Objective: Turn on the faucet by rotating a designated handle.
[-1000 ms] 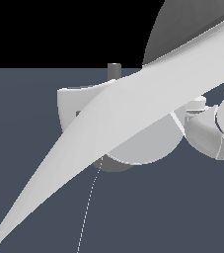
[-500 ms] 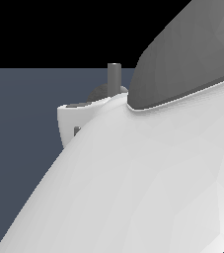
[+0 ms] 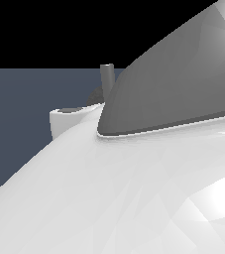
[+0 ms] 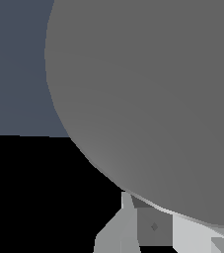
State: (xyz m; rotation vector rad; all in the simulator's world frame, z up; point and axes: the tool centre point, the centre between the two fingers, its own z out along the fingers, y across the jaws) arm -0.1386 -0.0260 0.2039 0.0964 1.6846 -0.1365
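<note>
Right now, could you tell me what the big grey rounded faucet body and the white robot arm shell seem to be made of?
The thick grey faucet cylinder looks like matte metal or plastic, with even soft shading and no sharp glints. The smooth white robot arm shell looks like glossy plastic or paint, with a bright highlight. Both are renders, so neither is certain.

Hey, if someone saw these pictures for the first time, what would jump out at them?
In the exterior view, the robot arm sits so close that its white and dark grey shell hides most of the scene. Behind it, a small grey post pokes up next to a white curved piece and a dark rounded part. In the wrist view, the faucet fills most of the frame as a big grey curve.
</note>
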